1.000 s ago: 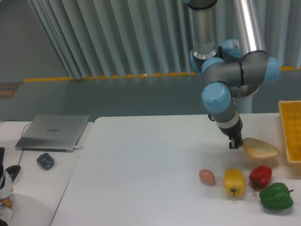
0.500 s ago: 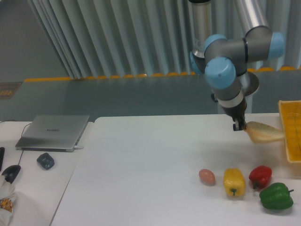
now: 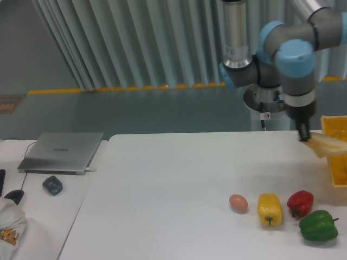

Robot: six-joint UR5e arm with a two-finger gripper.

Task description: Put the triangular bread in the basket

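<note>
My gripper (image 3: 304,135) is shut on the triangular bread (image 3: 327,145), a pale tan wedge held in the air by its left corner. The bread hangs above the table at the left rim of the bright yellow basket (image 3: 337,157), which is cut off by the right edge of the frame. The bread's right end overlaps the basket's near wall in this view. The fingers are visible below the wrist.
On the table's front right lie a small brown egg (image 3: 238,203), a yellow pepper (image 3: 270,209), a red pepper (image 3: 300,203) and a green pepper (image 3: 318,226). A laptop (image 3: 62,151) and a mouse (image 3: 52,185) sit on the side desk at left.
My gripper has carried the bread further up and to the right, from beside the peppers to the basket's left rim.
</note>
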